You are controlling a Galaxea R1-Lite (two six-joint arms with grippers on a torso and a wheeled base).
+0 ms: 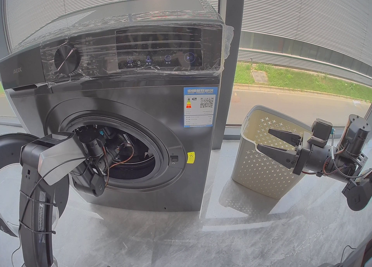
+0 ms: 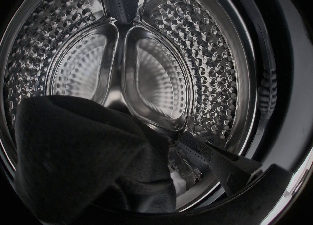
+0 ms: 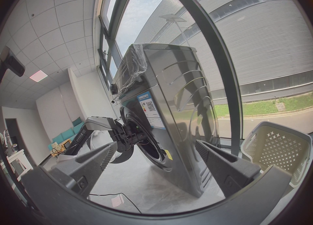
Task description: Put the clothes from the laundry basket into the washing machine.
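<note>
L end effector (image 2: 147,139) spread in washing machine (image 1: 155,97), dark garment (image 2: 84,157) on it; R end effector (image 1: 264,139) spread by laundry basket (image 1: 255,167).

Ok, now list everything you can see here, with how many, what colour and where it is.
washing machine: one, dark grey, on the floor by the window, door open
drum: one, shiny steel, inside the machine
garment: one, black, at the drum's mouth, draped over one side of the left gripper
laundry basket: one, cream, on the floor right of the machine
label: one, blue and white, on the machine's front
sticker: one, yellow, beside the door opening
left gripper: one, black, open, inside the door opening
right gripper: one, black, open, in the air in front of the basket
</note>
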